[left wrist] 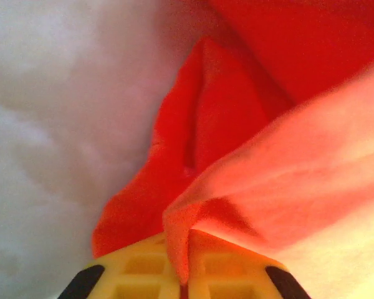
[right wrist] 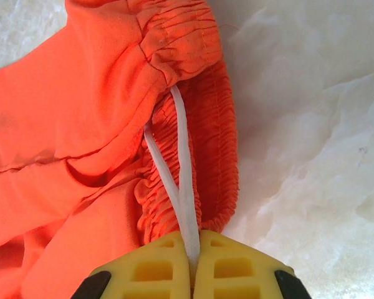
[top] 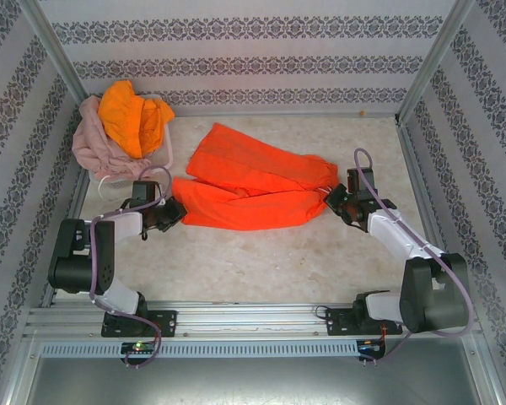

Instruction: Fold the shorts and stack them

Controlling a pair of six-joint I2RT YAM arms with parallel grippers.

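Observation:
The red-orange shorts (top: 253, 181) lie spread across the middle of the table, waist to the right. My left gripper (top: 175, 211) is at their left hem; in the left wrist view its yellow jaws (left wrist: 184, 283) are shut on a pinched fold of the red-orange fabric (left wrist: 212, 124). My right gripper (top: 331, 201) is at the waist end. In the right wrist view it (right wrist: 193, 268) is shut on the white drawstring (right wrist: 182, 162), beside the gathered waistband (right wrist: 221, 143). The dusty pink shorts (top: 88, 139) and the yellow-orange shorts (top: 131, 118) sit heaped at the back left.
A white mesh basket (top: 166, 145) holds the pink and yellow-orange heap in the back left corner. Patterned walls and metal posts (top: 426, 72) close in the table on three sides. Pale marbled tabletop (top: 261, 261) lies bare between the shorts and the arm bases.

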